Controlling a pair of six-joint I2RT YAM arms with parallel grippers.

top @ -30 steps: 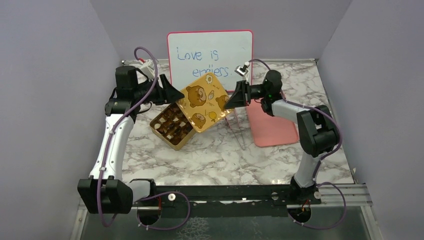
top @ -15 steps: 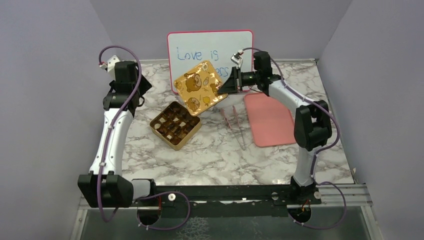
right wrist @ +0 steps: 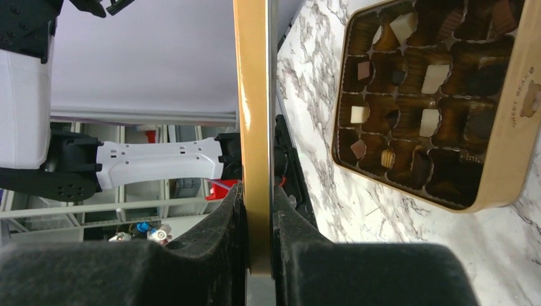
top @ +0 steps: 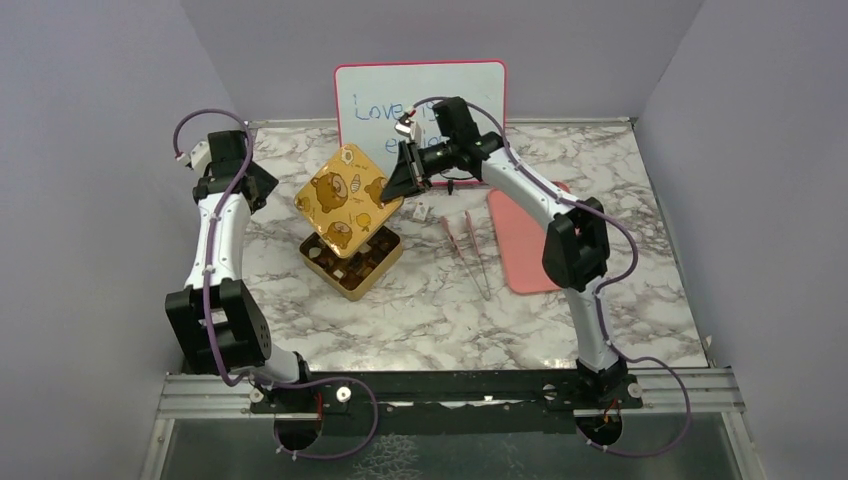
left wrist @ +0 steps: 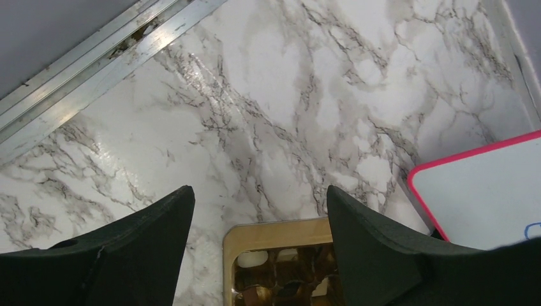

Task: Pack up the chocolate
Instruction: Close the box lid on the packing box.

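From above, the gold tin [top: 345,288] sits open on the left part of the tabletop [top: 440,310], with the chocolate [top: 362,262] lying in its compartments. The right jaws are clenched on the right corner of the bear-printed lid [top: 340,195], which hangs tilted over the tin's far side. The left arm [top: 215,215] is folded back over the tabletop's far left part, apart from both. A whiteboard [top: 420,95] leans at the far edge. A pink mat [top: 525,245] lies right of centre, with tweezers [top: 470,245] and a small white card [top: 424,212] between it and the tin. In the left wrist view, the left jaws stand released with nothing held between them. One corner of the tin [left wrist: 281,228] shows at the bottom edge, with a cream piece of chocolate [left wrist: 254,258] inside. In the right wrist view, the lid [right wrist: 254,127] is seen edge-on, pinched between the right jaws. The tin [right wrist: 504,172] lies to the right, its cups holding dark, light-brown and cream chocolate [right wrist: 435,75].
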